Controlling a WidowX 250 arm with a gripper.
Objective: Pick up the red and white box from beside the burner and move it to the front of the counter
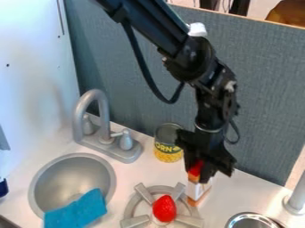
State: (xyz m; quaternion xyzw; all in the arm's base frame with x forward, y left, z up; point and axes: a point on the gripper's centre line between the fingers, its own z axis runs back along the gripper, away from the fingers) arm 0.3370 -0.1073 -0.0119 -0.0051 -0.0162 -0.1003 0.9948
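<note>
Camera view: a black robot arm (191,58) comes in from the top edge, left of centre, and slants down to the right. It bends at a joint right of centre, and from there its lower part hangs nearly straight down, a black cable looping out on its left. At the end, the gripper (198,173) points down, its two fingers clamped on the red top of a small white and orange carton (195,190). The carton leans slightly, just beside the right edge of a grey stove burner (136,221) that holds a red strawberry (164,209). Behind and to the left of the gripper, a can of corn (168,149) stands on the white tabletop (132,174). Farther left are a grey faucet (102,116) and a round sink (49,182), with a blue cloth (76,211) over its front edge.
</note>
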